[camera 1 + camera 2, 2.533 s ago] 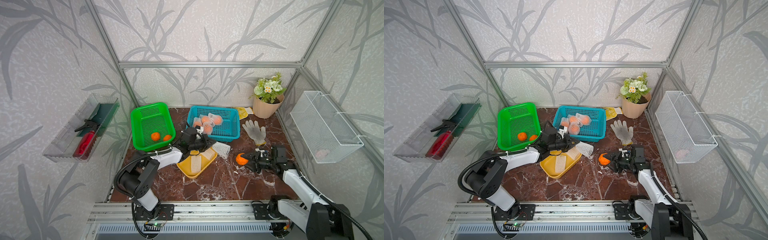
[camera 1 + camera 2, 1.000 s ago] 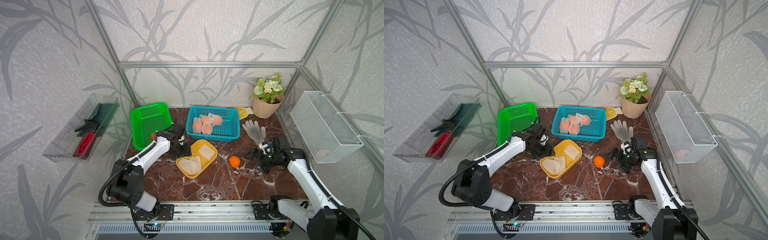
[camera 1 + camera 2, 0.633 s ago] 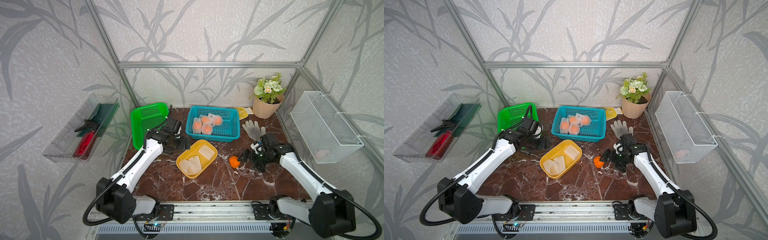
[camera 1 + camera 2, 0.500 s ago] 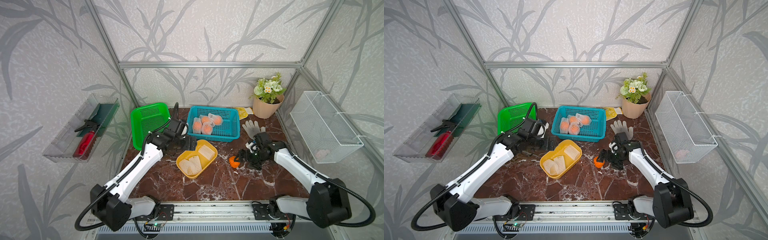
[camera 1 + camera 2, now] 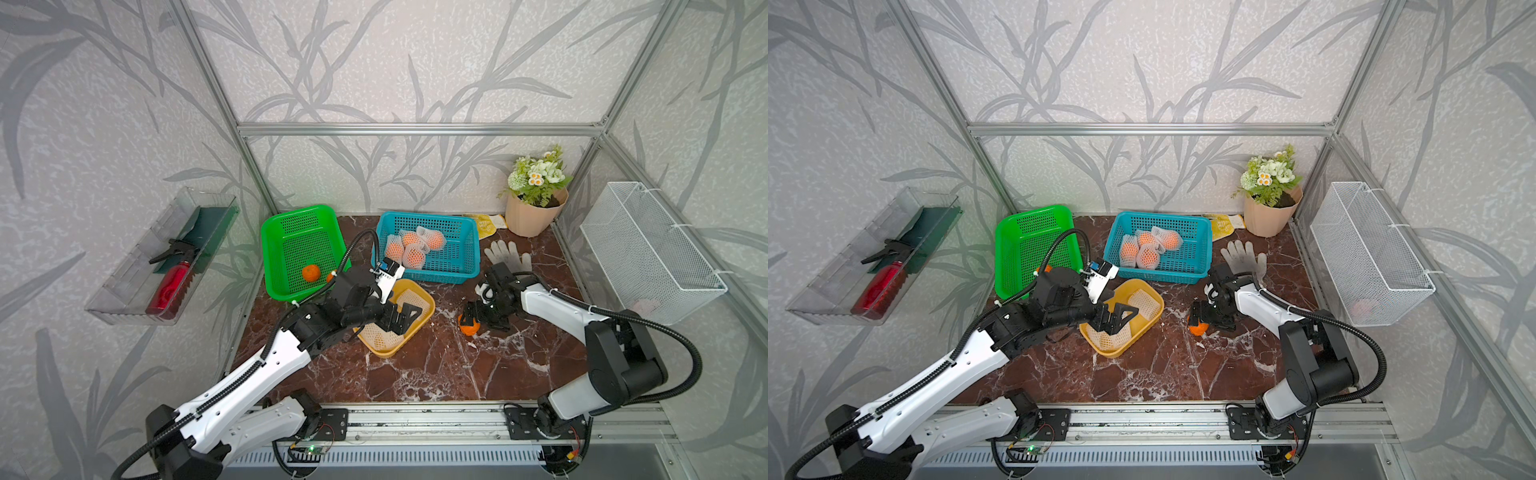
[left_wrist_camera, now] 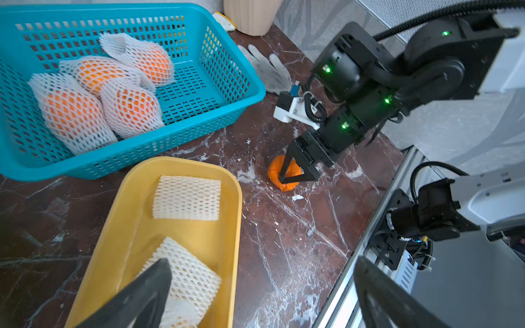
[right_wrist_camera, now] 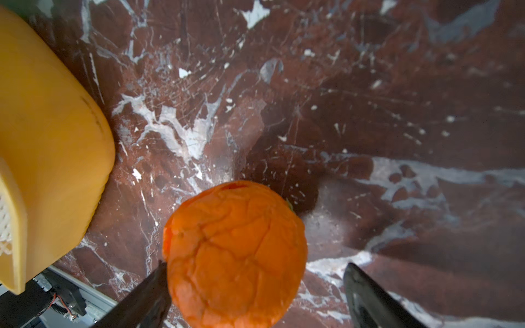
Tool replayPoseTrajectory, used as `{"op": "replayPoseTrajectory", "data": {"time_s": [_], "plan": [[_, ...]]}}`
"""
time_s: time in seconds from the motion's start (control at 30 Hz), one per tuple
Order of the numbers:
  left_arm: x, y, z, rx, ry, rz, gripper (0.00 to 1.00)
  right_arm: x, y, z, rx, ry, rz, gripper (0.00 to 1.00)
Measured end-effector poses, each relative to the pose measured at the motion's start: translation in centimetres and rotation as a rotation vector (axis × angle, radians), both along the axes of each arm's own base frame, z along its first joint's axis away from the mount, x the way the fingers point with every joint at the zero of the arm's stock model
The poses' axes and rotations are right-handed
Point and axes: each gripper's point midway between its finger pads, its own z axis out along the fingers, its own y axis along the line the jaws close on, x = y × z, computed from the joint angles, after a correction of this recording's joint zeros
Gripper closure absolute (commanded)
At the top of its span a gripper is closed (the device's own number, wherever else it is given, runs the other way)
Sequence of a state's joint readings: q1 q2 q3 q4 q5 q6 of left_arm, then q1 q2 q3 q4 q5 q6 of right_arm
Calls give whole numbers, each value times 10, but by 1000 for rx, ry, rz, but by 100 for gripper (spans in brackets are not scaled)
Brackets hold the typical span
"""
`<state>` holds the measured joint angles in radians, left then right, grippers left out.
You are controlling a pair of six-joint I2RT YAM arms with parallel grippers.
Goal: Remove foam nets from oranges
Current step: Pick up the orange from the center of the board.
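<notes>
A bare orange [image 7: 235, 255], round with dimpled, creased peel, lies on the dark red, white-veined marble surface [image 5: 415, 374]. In both top views it is found at 3 o'clock of the yellow tray [image 5: 430, 305], near it but apart. The right pincer [image 6: 295, 177] is lowered over this fruit with its black fingers spread. In the right wrist view one finger is seen against the peel while the other stands clear of it, so the fruit is straddled, not pinched.

The left pincer [image 5: 401, 319] is held above the tray, spread wide, with nothing between its wedge-shaped fingers. Three flattened nets [image 6: 186, 198] of white foam, pierced with diamond-shaped holes, are laid in the smooth, round-cornered plastic tray, one toward its 1 o'clock end and two overlapping toward its 7 o'clock end.

At 12 o'clock of the tray stands a blue basket [image 6: 227, 85] of slotted plastic. Four wrapped oranges [image 6: 71, 113] are heaped in it, each paler through a bulging mesh sleeve. At 10 o'clock a green basket [image 5: 291, 232] of the same slotted make holds two loose oranges [image 5: 311, 272]. A grey-white knitted glove [image 5: 505, 253] lies flat at 1 o'clock of the bare orange.
</notes>
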<state>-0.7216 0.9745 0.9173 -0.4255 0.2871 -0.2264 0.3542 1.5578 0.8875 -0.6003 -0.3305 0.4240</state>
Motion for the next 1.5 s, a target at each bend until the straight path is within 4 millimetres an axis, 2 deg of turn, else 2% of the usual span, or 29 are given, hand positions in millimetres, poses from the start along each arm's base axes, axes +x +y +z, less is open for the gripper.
{"op": "replayPoseTrajectory", "data": {"time_s": [0.1,0.23,0.47,0.57,0.63,0.73,0.83,0.93,1.07,1.17,1.33,1.5], "plan": [[-4,2,-1,-8,-40,-15,1,5,3,-4,7,-9,-2,14],[-5,1,-3,-16,-86,-37,1,12,7,-10,19,-16,-8,26],[-5,-11,-27,-6,-92,-89,1,15,12,-7,48,-27,-10,41],[-4,-21,-37,-9,-94,-129,1,16,16,7,80,-57,-6,41],[-5,-30,-42,-13,-104,-171,1,16,20,24,120,-94,-3,41],[-8,-49,-48,-20,-132,-257,1,14,28,50,196,-138,1,42],[-10,-70,-58,-22,-164,-343,1,6,35,66,272,-142,2,42],[-9,-86,-73,-17,-179,-406,1,-4,38,68,314,-114,-6,43],[-7,-102,-104,15,-157,-477,1,-17,40,70,358,-79,-21,43],[-4,-113,-117,26,-159,-516,1,-22,43,76,393,-70,-24,43],[3,-129,-115,14,-214,-546,1,-28,48,85,445,-62,-22,43],[5,-142,-109,-8,-255,-567,1,-34,50,84,480,-30,-39,43]]}}
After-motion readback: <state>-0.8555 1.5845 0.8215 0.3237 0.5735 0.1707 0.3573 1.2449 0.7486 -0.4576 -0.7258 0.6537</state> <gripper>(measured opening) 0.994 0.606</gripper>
